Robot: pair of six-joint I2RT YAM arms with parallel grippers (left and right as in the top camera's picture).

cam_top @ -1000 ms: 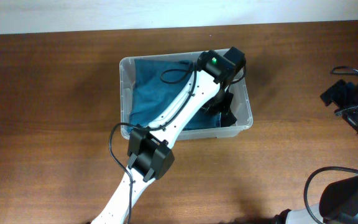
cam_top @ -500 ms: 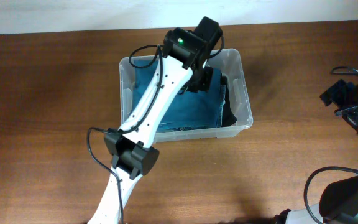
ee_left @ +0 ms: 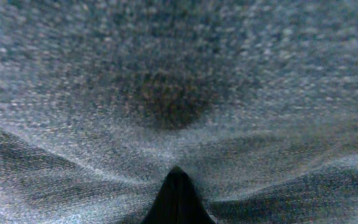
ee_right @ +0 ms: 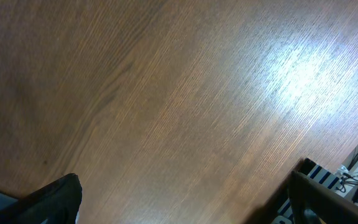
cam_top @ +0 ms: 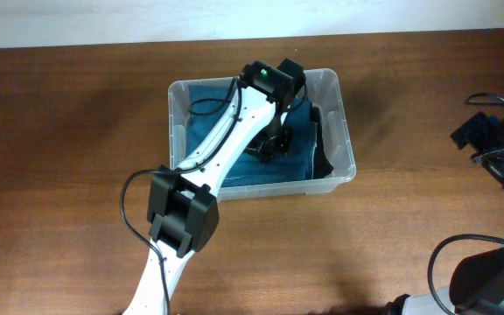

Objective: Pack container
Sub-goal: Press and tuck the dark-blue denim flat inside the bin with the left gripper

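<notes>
The container (cam_top: 175, 131), a clear plastic bin, stands on the wooden table in the overhead view. Folded blue jeans (cam_top: 297, 150) lie flat in it and fill most of its floor. My left gripper (cam_top: 265, 147) points down onto the middle of the jeans. In the left wrist view denim (ee_left: 166, 93) fills the frame, and my left gripper (ee_left: 176, 196) shows as one dark tip, shut and pressed into the creased cloth. My right gripper (ee_right: 185, 199) is open and empty, with bare wood between its fingers. It hangs at the table's far right (cam_top: 497, 140).
A dark cloth item (cam_top: 324, 159) lies along the right inner wall of the bin, beside the jeans. My left arm's elbow (cam_top: 182, 214) hangs over the table in front of the bin. Cables and dark equipment (ee_right: 328, 186) sit near my right gripper.
My left gripper moved from the bin's right side to its back edge, then came down onto the middle of the jeans. The right arm has not moved.
</notes>
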